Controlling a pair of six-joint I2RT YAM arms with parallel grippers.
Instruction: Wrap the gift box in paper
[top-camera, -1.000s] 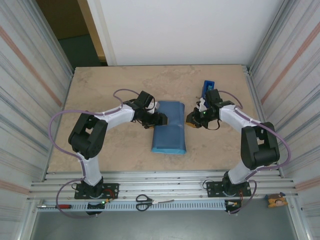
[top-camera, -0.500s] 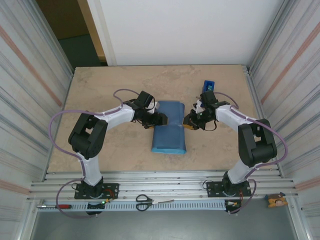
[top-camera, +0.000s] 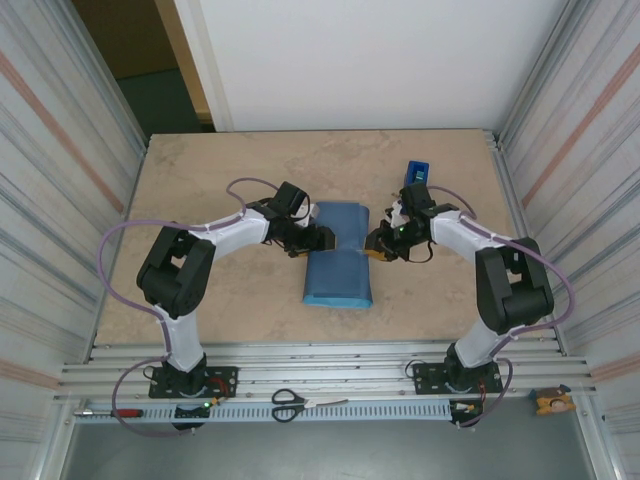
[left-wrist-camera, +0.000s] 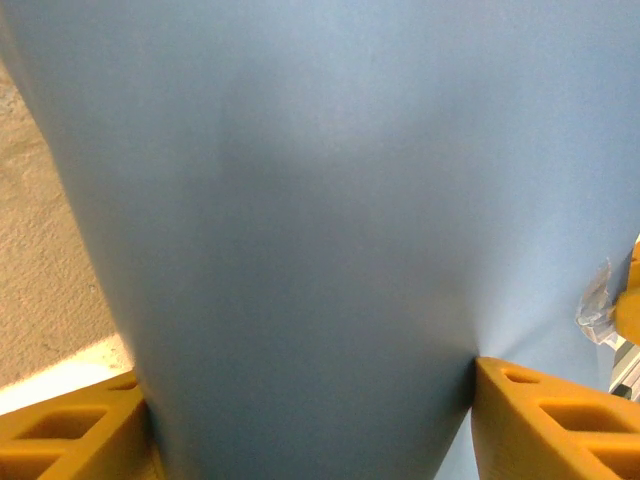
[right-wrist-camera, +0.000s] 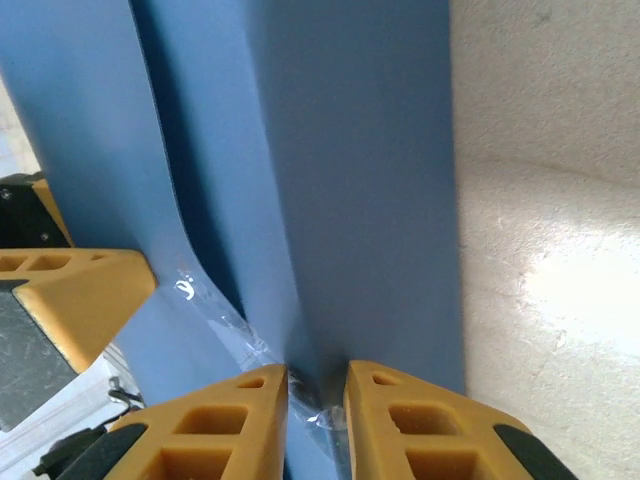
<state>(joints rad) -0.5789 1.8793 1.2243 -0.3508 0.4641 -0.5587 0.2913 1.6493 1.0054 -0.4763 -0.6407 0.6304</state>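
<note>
The right gripper (top-camera: 379, 248), nearly closed on clear tape (right-wrist-camera: 235, 335), had edged in from three o'clock onto the paper (top-camera: 338, 262); the left gripper (top-camera: 318, 240) stayed wide, pinning the wrap for sealing.

My two arms are built of black joint housings and white link shells, each trailed by a looping lavender cable. My left gripper (top-camera: 318, 240) and right gripper (top-camera: 375, 246) wear blocky orange-yellow fingers (right-wrist-camera: 400, 425) — moulded with rectangular recesses. Black base plates — bolted to aluminium rails.
</note>
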